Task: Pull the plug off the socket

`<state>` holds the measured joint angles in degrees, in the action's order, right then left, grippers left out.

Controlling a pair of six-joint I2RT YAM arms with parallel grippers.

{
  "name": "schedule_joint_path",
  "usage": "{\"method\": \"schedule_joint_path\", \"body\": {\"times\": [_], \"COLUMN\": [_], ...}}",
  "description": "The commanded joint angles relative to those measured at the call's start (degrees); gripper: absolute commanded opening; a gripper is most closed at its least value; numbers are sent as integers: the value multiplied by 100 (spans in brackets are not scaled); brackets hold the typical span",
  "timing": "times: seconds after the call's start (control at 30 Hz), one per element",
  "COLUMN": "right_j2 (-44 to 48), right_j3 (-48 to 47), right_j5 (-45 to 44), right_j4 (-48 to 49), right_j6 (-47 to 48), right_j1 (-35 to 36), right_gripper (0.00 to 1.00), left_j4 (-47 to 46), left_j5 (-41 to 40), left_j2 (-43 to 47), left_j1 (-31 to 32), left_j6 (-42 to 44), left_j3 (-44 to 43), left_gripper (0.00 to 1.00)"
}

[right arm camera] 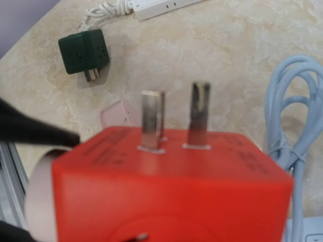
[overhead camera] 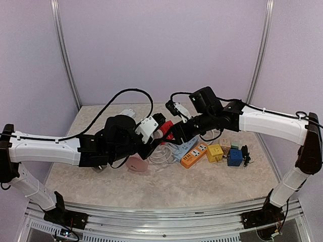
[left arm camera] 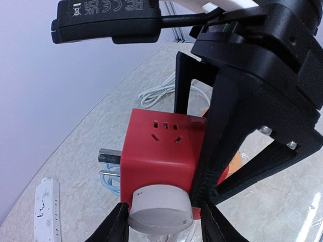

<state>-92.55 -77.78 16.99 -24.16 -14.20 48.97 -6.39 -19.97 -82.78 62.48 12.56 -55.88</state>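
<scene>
- Red socket cube [right arm camera: 171, 181] fills the right wrist view, three metal prongs [right arm camera: 200, 113] sticking out of its upper face.
- Table [overhead camera: 202, 181]: beige marbled top. Pale lilac walls [overhead camera: 161, 45], metal corner posts.
- Cube sits mid-table, held up between both arms.
- White round plug [left arm camera: 160, 207] is seated in the cube's near face.
- Left gripper [left arm camera: 164, 228] is closing on the plug, one finger each side.
- Right gripper [overhead camera: 170, 133] is closed across the cube.
- Loose on the table: orange power strip [overhead camera: 194, 155], green adapter [right arm camera: 84, 49].

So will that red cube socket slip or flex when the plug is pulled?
The red cube socket looks like rigid plastic, so probably no flex. Its smooth faces might slip in a grip. The round white plug sits flush, so likely tight.
</scene>
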Motion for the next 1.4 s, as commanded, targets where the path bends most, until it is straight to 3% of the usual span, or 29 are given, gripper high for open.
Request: {"method": "schedule_joint_path", "body": {"times": [0.0, 0.47, 0.73, 0.97, 1.07, 1.37], "right_j2": [229, 285, 347, 423, 477, 563], "right_j3": [-291, -339, -354, -364, -257, -38], "right_j5": [325, 369, 1076, 1196, 1013, 6], "right_j4": [365, 184, -152, -360, -186, 431], "right_j6": [39, 253, 1171, 1578, 1438, -170], "right_j1": [54, 46, 43, 43, 44, -83], "right_gripper": [0, 0, 0, 0, 0, 0], "left_j4": [-109, 7, 248, 409, 337, -173], "left_j5": [-129, -113, 413, 694, 611, -256], "left_j2": [-139, -149, -73, -67, -104, -440], "left_j1": [43, 106, 108, 107, 107, 364], "left_j6": [72, 273, 415, 406, 372, 296], "left_j3": [-178, -203, -269, -336, -320, -303], "left_gripper": [44, 22, 20, 17, 16, 11]}}
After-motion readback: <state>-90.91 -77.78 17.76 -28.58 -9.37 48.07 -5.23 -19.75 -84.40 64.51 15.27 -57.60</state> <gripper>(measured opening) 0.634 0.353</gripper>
